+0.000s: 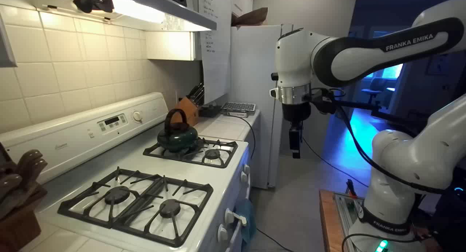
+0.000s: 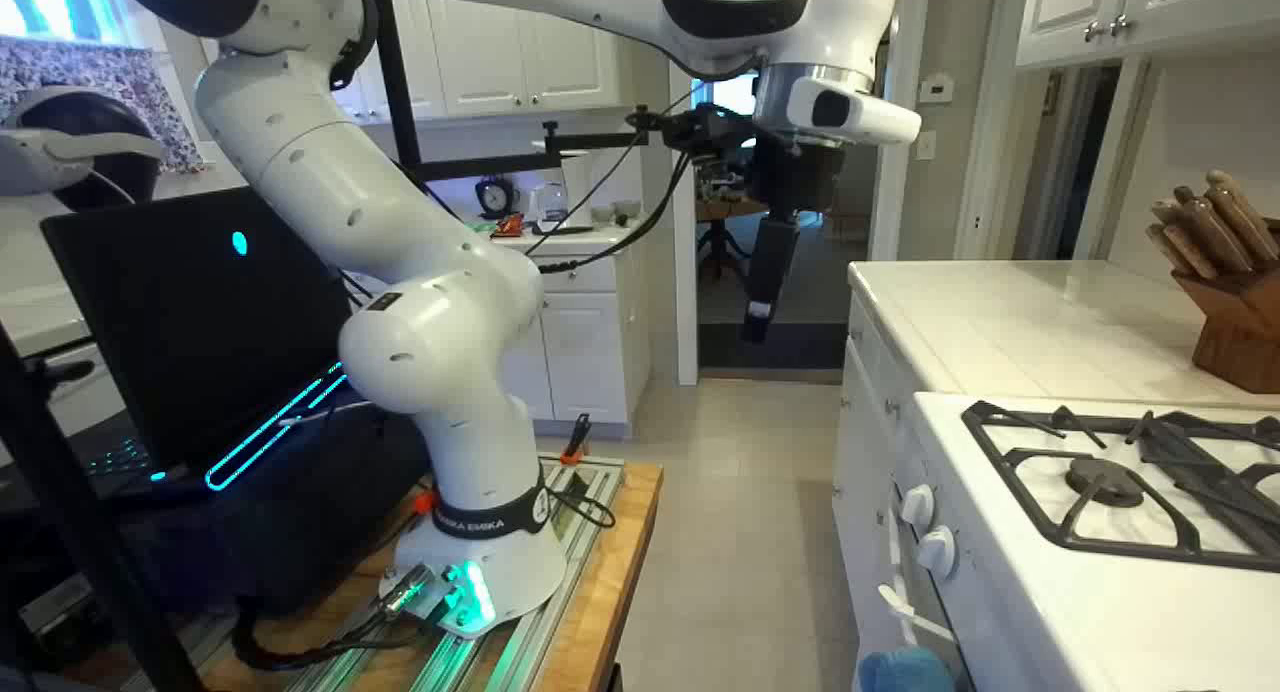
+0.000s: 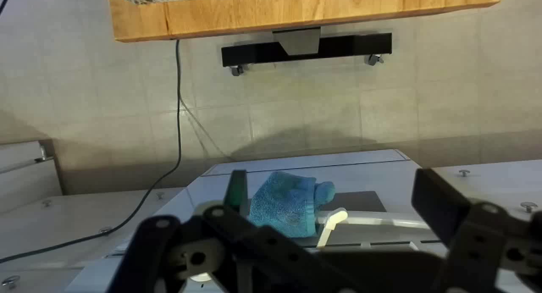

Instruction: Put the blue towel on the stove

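The blue towel hangs over the white oven door handle on the front of the stove. It also shows low on the stove front in an exterior view and at the bottom edge of an exterior view. The white stove has black grates over its burners. My gripper is open, with its fingers wide apart and nothing between them. In both exterior views the gripper points down over the floor gap in front of the stove, higher than the towel and apart from it.
A dark green kettle stands on a far burner. Knife blocks stand beside the stove. A range hood hangs above it. A white latch sticks out near the towel. A cable crosses the floor.
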{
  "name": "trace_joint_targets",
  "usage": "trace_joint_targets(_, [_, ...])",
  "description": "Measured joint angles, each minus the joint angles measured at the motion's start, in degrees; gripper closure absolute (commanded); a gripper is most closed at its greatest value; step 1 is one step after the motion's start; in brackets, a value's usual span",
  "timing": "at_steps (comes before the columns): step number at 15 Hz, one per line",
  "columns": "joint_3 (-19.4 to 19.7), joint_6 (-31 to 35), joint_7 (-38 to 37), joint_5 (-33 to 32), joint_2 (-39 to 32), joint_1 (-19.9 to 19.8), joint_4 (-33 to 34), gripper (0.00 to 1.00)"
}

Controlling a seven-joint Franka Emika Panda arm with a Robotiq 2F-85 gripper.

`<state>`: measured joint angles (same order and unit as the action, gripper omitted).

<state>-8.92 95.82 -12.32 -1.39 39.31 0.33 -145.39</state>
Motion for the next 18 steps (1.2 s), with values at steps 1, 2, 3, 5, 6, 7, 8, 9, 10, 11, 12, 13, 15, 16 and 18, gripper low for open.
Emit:
trace_joint_targets(1, [0.00,0.00,0.00,0.00,0.00,0.00,0.00,0.00])
trace_joint_targets(2, [0.00,0.00,0.00,0.00,0.00,0.00,0.00,0.00])
trace_joint_targets(3, [0.00,0.00,0.00,0.00,0.00,0.00,0.00,0.00])
trace_joint_targets(5, [0.00,0.00,0.00,0.00,0.00,0.00,0.00,0.00])
trace_joint_targets(6, [0.00,0.00,0.00,0.00,0.00,0.00,0.00,0.00])
trace_joint_targets(7, [0.00,0.00,0.00,0.00,0.00,0.00,0.00,0.00])
trace_joint_targets(8, [0.00,0.00,0.00,0.00,0.00,0.00,0.00,0.00])
trace_joint_targets(9, [0.00,0.00,0.00,0.00,0.00,0.00,0.00,0.00])
trace_joint_targets(10, [0.00,0.00,0.00,0.00,0.00,0.00,0.00,0.00])
trace_joint_targets(11, [0.01,0.00,0.00,-0.02,0.00,0.00,0.00,0.00])
trace_joint_targets(12, [0.07,0.00,-0.25,-0.02,-0.03,-0.04,0.00,0.00])
trace_joint_targets(13, [0.14,0.04,-2.11,-0.02,-0.21,-0.33,0.00,0.00])
trace_joint_targets(15, [0.45,0.24,-6.51,0.14,-1.39,-1.42,-0.01,0.00])
trace_joint_targets(16, [0.74,0.43,-8.29,0.56,-2.39,-2.01,-0.04,0.00])
trace_joint_targets(18, [1.62,1.11,-10.89,2.06,-5.00,-3.13,-0.19,0.00])
